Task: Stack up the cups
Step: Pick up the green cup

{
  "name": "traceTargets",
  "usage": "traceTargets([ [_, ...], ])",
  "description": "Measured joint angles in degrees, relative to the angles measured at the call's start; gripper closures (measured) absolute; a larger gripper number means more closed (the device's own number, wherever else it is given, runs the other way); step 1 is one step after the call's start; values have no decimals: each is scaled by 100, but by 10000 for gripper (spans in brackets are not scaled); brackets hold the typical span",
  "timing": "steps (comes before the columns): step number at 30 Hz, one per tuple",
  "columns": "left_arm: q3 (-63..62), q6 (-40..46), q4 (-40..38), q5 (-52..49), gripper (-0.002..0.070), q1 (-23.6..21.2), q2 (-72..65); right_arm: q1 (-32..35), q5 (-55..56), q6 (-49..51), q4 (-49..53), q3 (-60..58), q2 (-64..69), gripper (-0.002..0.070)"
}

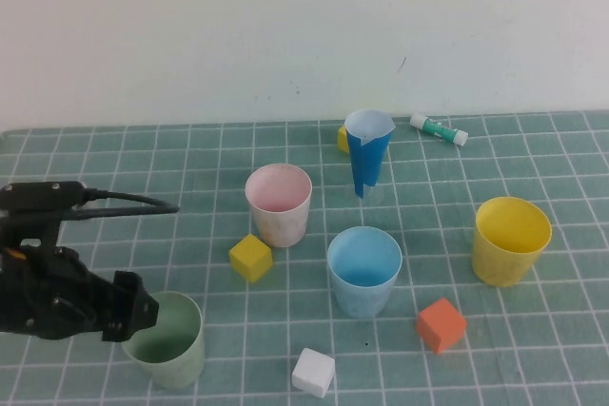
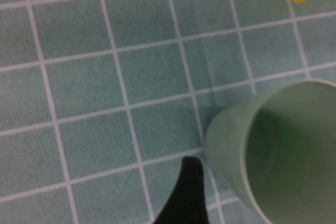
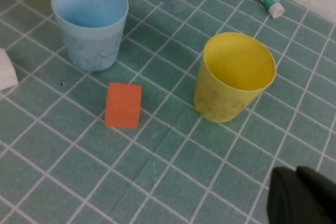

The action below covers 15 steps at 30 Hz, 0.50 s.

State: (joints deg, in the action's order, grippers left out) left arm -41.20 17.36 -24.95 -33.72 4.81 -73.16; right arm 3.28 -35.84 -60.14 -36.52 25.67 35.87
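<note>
Four cups stand upright and apart on the green tiled mat: pink (image 1: 278, 203), light blue (image 1: 363, 270), yellow (image 1: 510, 240) and sage green (image 1: 169, 339) at the near left. My left gripper (image 1: 133, 311) is open at the green cup's rim. In the left wrist view one black finger (image 2: 188, 192) sits just outside the cup's wall (image 2: 231, 145); the other finger is hidden. My right gripper (image 3: 300, 195) is out of the high view. It is shut and empty, hovering short of the yellow cup (image 3: 233, 77), with the blue cup (image 3: 90, 22) farther off.
A blue-and-white paper cone cup (image 1: 367, 151) stands behind the pink and blue cups, with a small yellow object (image 1: 343, 138) beside it. A yellow cube (image 1: 250, 257), an orange cube (image 1: 441, 323) and a white cube (image 1: 313, 371) lie among the cups. A green-and-white tube (image 1: 439, 128) lies by the back wall.
</note>
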Motion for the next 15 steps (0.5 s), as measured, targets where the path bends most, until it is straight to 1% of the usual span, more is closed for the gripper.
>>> traceTargets([
  [3,-13,26,-68,244,107,0,-513,0,-3,-24,0,0,0,679],
  [5,-25,35,-191,327,163,0,-804,0,-3,-39,-14,0,0,679],
  [8,-115,70,-400,367,309,0,-1215,0,-3,-39,-103,0,0,679],
  [10,-233,169,-496,318,459,0,-1470,0,-3,-39,-115,0,0,679],
  [12,-387,196,-622,175,573,0,-1662,0,-3,-48,-127,0,0,679],
  [13,-503,207,-711,66,608,0,-1723,0,-3,-48,-127,0,0,679],
  [15,-776,256,-855,-190,643,0,-1781,0,21,-48,-135,0,0,679],
])
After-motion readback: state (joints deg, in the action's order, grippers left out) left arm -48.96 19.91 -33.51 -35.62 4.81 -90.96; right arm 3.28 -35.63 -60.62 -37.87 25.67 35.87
